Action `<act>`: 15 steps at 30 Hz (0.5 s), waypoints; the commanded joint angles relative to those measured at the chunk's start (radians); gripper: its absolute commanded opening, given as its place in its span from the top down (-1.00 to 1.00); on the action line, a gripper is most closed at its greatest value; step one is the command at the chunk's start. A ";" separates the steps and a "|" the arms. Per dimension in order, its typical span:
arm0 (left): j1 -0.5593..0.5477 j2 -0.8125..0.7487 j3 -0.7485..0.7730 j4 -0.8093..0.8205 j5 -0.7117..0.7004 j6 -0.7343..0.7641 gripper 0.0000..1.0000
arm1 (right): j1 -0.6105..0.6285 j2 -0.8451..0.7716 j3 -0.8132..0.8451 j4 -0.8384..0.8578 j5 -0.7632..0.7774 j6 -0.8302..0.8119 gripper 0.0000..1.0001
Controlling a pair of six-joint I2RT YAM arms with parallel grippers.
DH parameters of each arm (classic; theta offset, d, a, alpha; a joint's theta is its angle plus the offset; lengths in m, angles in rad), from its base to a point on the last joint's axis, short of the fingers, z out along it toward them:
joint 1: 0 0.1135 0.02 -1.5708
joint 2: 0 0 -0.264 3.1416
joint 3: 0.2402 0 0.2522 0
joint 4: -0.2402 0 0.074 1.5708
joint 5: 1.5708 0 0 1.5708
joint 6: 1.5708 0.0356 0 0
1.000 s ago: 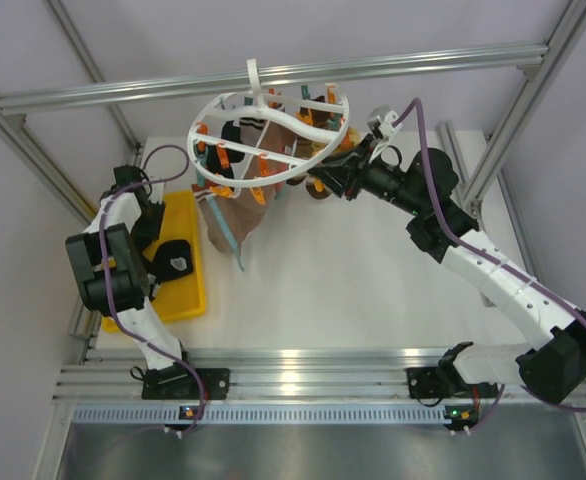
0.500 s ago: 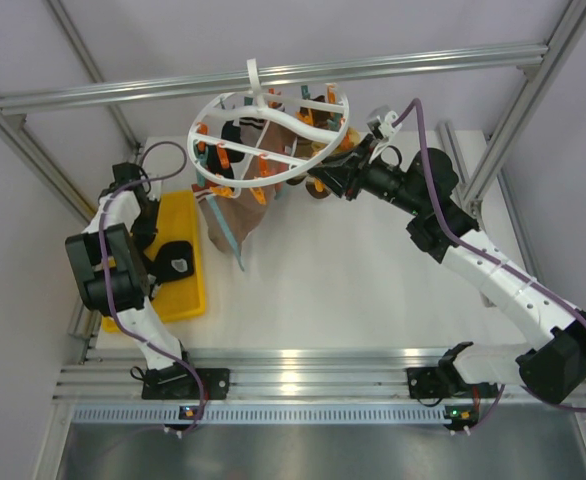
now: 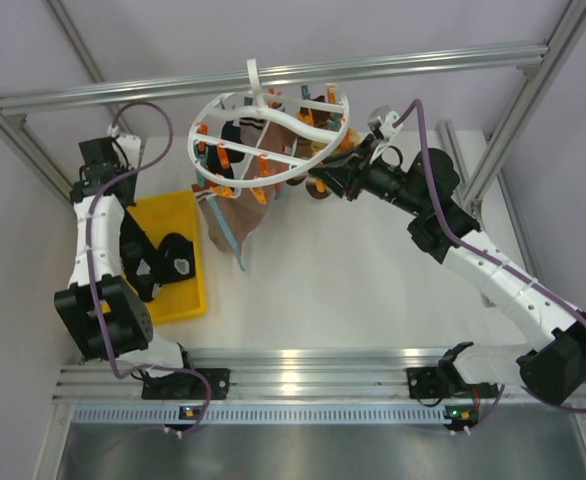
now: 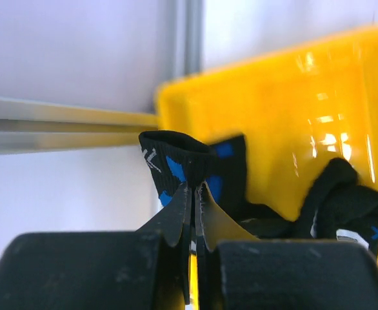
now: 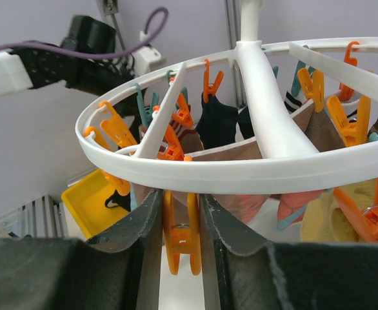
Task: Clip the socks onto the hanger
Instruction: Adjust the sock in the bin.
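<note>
— Over the yellow tray (image 4: 318, 97), at the left edge of the desk (image 3: 373, 290), what has the left pincer (image 4: 194, 191) got?
— A dark sock (image 4: 176, 161) with blue marks on its cuff. The two fingers are pressed together on that cuff. The rest of the fabric trails down toward the tray, and I cannot tell whether it is fully off the floor
— Anything else in there?
— A second dark sock (image 4: 347, 203), crumpled on the tray floor. From the top camera a white patch shows on dark fabric, but I cannot say which of the two carries it
— Where is the hanger?
— The round white hanger (image 3: 273, 140) hangs above the far middle of the desk, with its hook (image 3: 253, 78) up at the aluminium crossbar (image 3: 423, 61). Orange and teal clips sit along the ring and its crossbars
— Are any socks on it?
— Yes. A brown sock (image 3: 231, 215) with light-blue edging hangs below the left side. The right wrist camera shows a navy sock (image 5: 215, 123) under an orange peg further in, with more brown fabric beside it
— And the right arm?
— It reaches in from the right to the hanger's right side. The right pincer (image 5: 179, 200) sits just under the ring, one finger on each side of an orange clip (image 5: 181, 245) that hangs from the ring. Both fingers touch the clip's sides, so it is closed on that clip
</note>
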 commanded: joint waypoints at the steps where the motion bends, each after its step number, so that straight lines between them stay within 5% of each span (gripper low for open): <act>1: 0.000 -0.108 0.099 -0.026 -0.017 0.060 1.00 | -0.012 -0.029 0.026 -0.011 -0.013 -0.003 1.00; 9: 0.000 -0.232 0.196 -0.175 0.155 0.087 1.00 | -0.012 -0.040 0.030 -0.017 -0.013 -0.006 1.00; 15: 0.001 -0.315 -0.030 -0.230 0.269 0.225 1.00 | -0.012 -0.043 0.026 -0.020 -0.013 -0.007 1.00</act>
